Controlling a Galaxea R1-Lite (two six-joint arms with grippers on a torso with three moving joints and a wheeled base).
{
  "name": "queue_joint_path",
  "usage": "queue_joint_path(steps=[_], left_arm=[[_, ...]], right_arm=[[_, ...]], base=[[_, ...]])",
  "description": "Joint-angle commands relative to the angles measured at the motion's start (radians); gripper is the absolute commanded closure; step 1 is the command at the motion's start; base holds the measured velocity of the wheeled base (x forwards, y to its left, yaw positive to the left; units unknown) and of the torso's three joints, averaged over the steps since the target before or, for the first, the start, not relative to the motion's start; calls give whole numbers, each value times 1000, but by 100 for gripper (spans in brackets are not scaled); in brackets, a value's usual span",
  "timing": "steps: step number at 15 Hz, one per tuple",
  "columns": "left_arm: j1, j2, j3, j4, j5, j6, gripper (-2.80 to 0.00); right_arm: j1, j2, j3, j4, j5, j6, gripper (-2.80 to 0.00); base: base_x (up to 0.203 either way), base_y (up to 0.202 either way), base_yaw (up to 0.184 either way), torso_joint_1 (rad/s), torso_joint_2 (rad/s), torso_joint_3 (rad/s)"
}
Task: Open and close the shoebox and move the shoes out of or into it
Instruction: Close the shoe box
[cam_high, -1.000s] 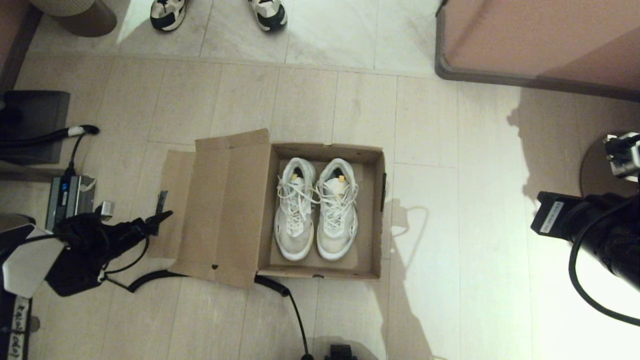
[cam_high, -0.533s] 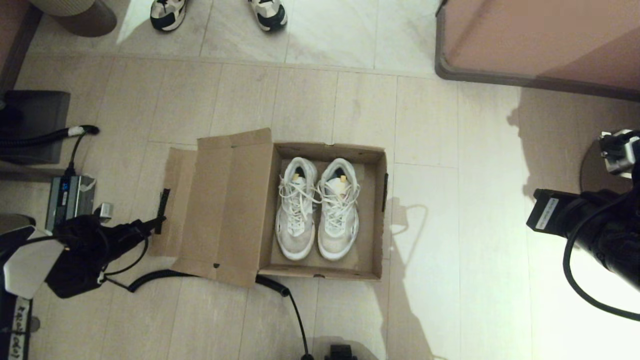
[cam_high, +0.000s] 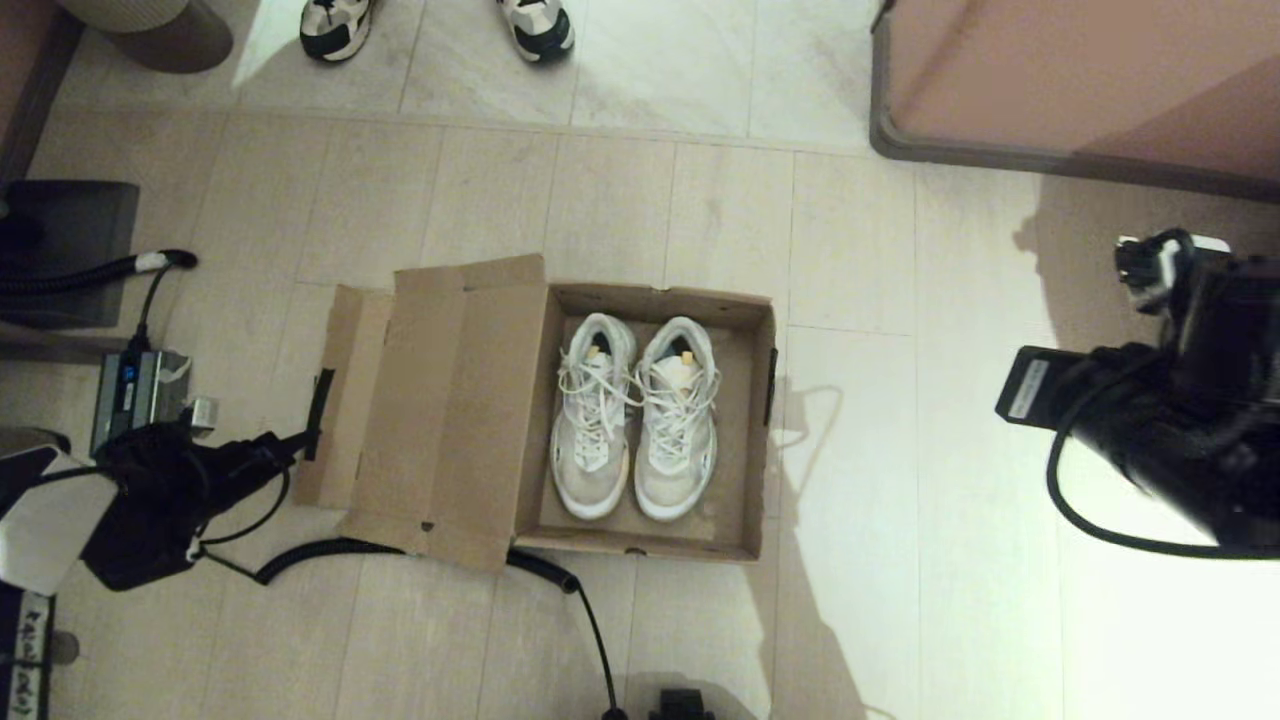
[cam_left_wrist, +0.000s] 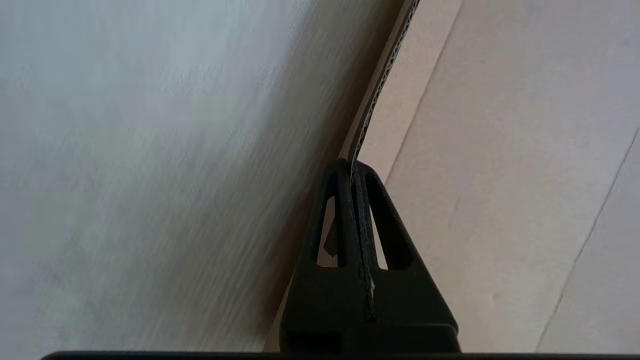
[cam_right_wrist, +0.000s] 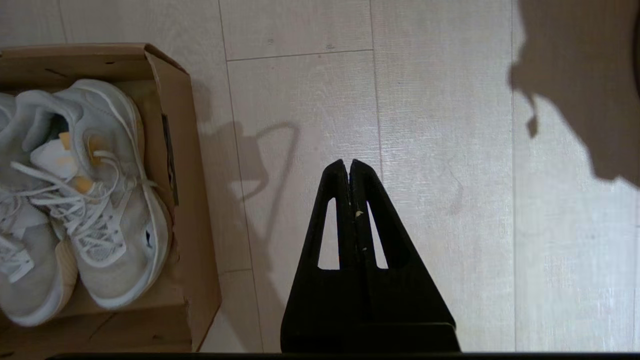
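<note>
The brown cardboard shoebox (cam_high: 745, 440) sits open on the floor, its lid flap (cam_high: 440, 400) folded out to the left. Inside it, side by side, lie the two white mesh shoes (cam_high: 635, 430) with toes toward me; part of the pair, the shoes (cam_right_wrist: 95, 200), also shows in the right wrist view. My left gripper (cam_high: 305, 440) is shut on the taped outer edge of the lid flap (cam_left_wrist: 380, 95), the corrugated edge pinched between its fingers. My right gripper (cam_right_wrist: 348, 165) hovers shut and empty over bare floor to the right of the shoebox (cam_right_wrist: 175, 165).
A coiled black cable (cam_high: 540, 575) runs under the box's front-left corner. A power unit (cam_high: 135, 395) and hose (cam_high: 90, 275) lie at the left. White-and-black sneakers (cam_high: 335, 25) stand at the far edge. A pink cabinet (cam_high: 1080, 80) fills the far right.
The left gripper has closed on the lid flap's edge. The right arm has swung left and forward, toward the box.
</note>
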Motion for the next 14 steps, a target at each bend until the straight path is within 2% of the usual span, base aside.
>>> queue_joint_path(steps=[1,5,7,11,14], left_arm=[[5,-84,20,0,1,-2,0],[6,-251,130,47,5,-2,0],[3,-327,213,53,6,-1,0],[-2,-420,322,53,6,1,0],[-19,-478,378,55,7,1,0]], right_arm=[[-1,142,-62,-1,-3,5,0],[-24,416,-211,-5,6,20,0],[-43,500,-276,-8,41,64,0],[-81,629,-266,-23,59,86,0],[-85,773,-279,-124,58,76,0]], base=[[0,0,0,0,0,0],[0,0,0,0,0,0],[0,0,0,0,0,0],[0,0,0,0,0,0],[0,0,0,0,0,0]])
